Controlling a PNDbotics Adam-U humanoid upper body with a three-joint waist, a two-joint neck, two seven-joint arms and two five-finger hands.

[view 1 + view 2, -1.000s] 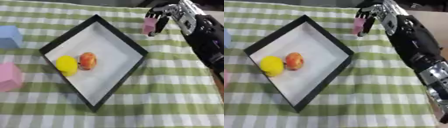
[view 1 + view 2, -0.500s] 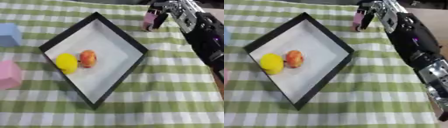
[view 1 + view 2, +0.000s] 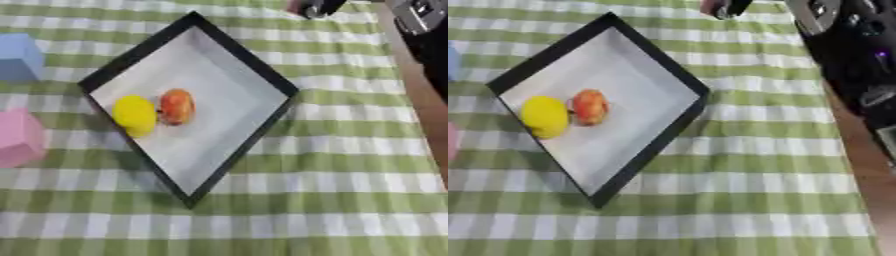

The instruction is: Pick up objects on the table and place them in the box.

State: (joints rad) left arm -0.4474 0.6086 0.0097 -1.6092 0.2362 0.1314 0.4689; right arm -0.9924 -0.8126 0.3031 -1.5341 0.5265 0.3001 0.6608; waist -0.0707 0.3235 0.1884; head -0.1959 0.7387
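Note:
A black-rimmed box [image 3: 243,147] with a white floor lies askew on the green checked cloth. Inside it, side by side, lie a yellow rounded object [image 3: 134,114] and an orange-red one [image 3: 177,106]. At the top edge, beyond the box's far corner, my right hand [image 3: 317,7] shows only in part, its dark fingers curled on a small pink object [image 3: 710,6]. The black right arm [image 3: 852,55] runs down the right side. A blue block [image 3: 19,57] and a pink block [image 3: 19,137] sit on the cloth left of the box. My left hand is out of sight.
The cloth ends at the right, where a brown surface [image 3: 430,120] shows. Checked cloth stretches in front of the box and to its right.
The picture has shifted a little. My right hand with the pink object has gone up and away from the box's far corner, to the top edge of the view.

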